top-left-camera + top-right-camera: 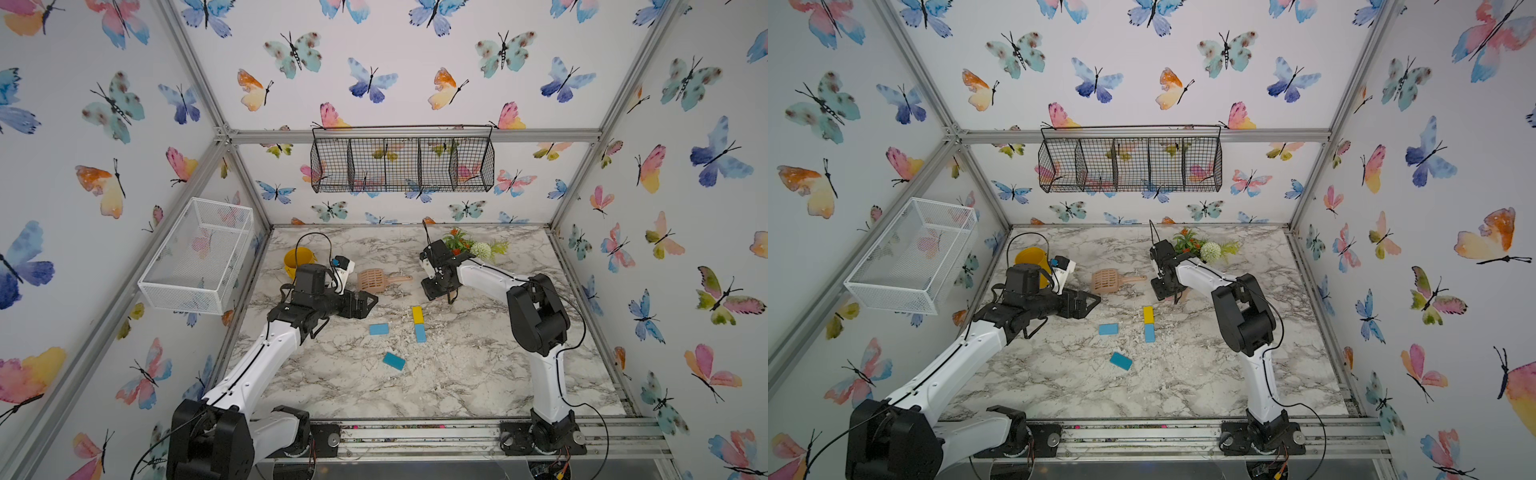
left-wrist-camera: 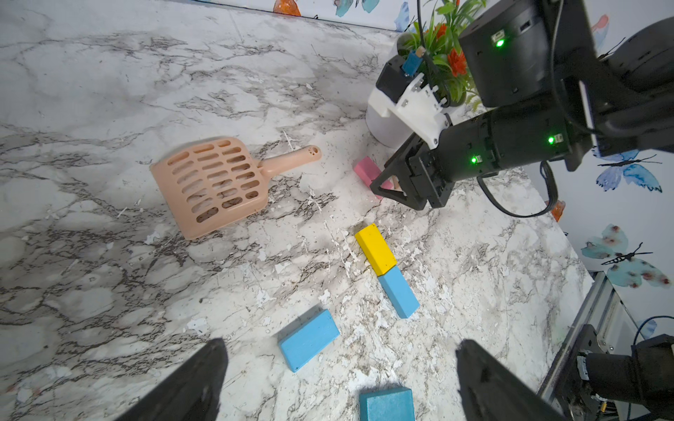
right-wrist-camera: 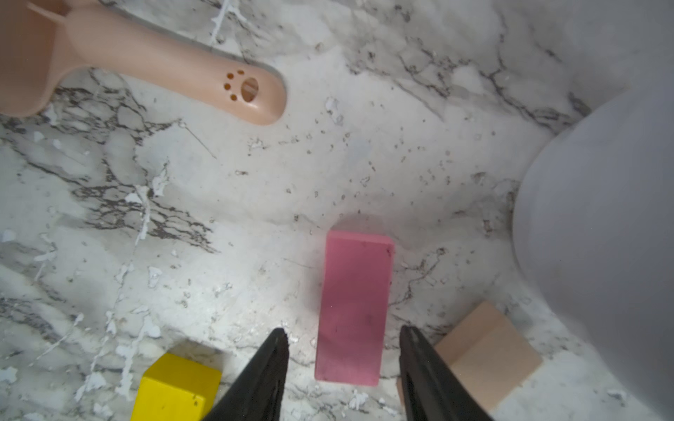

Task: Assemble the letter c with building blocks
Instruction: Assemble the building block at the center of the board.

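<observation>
Two released hands: left hand (image 2: 341,346) aloft; right hand (image 3: 342,330) astride pink block (image 3: 355,291), long axis along fingers (image 3: 266,375).

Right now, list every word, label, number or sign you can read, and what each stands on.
No words, brands or numbers are readable in any view.
Only sign: a paw-print cut-out in the handle of the peach scoop.
The pink block and yellow block show plain faces.
</observation>
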`<action>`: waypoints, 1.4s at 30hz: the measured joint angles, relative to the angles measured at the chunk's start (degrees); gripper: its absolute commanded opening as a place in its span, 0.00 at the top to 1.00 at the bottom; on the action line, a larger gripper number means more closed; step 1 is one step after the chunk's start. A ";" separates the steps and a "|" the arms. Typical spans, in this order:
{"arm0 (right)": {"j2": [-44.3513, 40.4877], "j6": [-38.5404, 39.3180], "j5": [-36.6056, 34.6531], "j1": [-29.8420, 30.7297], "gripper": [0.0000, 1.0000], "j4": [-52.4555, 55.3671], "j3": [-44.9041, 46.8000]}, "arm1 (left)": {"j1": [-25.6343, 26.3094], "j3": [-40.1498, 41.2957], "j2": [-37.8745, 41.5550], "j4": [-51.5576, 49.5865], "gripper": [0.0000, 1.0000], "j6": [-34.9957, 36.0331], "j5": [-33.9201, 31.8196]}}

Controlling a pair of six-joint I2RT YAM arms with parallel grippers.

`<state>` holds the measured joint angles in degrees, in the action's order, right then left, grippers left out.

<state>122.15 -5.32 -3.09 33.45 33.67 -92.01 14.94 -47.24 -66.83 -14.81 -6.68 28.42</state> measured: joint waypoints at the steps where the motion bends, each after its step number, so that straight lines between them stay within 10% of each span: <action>1: 0.00 0.02 -0.11 0.00 0.49 0.33 -0.09 | 0.00 0.00 0.02 0.00 0.02 0.00 0.00; 42: 2.19 2.38 -0.26 0.00 0.68 1.49 -0.61 | 0.00 0.00 0.02 0.42 0.02 -0.26 1.44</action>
<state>124.33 -2.94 -3.36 33.45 35.16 -92.62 14.94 -47.24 -66.81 -14.39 -6.94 29.87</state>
